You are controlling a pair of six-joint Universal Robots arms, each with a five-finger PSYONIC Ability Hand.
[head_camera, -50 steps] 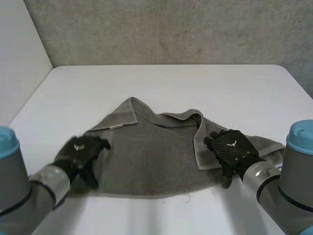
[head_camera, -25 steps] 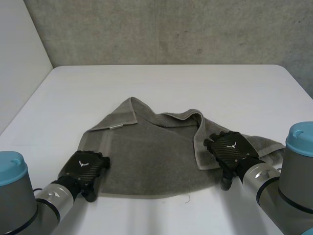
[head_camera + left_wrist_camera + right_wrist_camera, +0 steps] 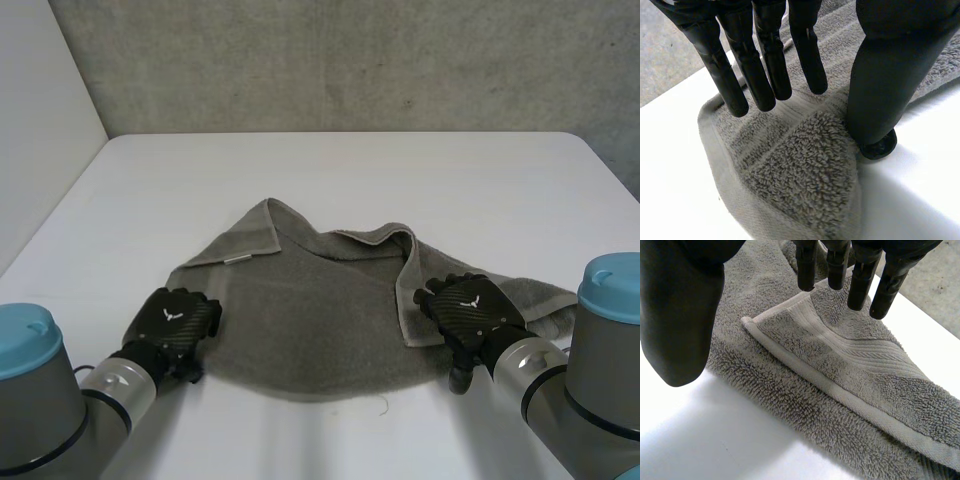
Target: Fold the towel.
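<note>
- A grey towel (image 3: 320, 320) lies rumpled on the white table (image 3: 350, 190), near its front edge, with 1 flap turned over on its right part.
- The left hand (image 3: 175, 318) sits at the towel's near left corner. Its fingers (image 3: 765, 60) are straight and spread above the banded edge, and its thumb (image 3: 890, 75) is apart, with the tip down just beside the terry corner (image 3: 805, 175).
- The right hand (image 3: 468, 305) is over the turned flap's edge. Its fingers (image 3: 860, 280) are straight and loose above the flap (image 3: 850, 365), its thumb (image 3: 680, 315) is wide apart, and it pinches nothing.
</note>
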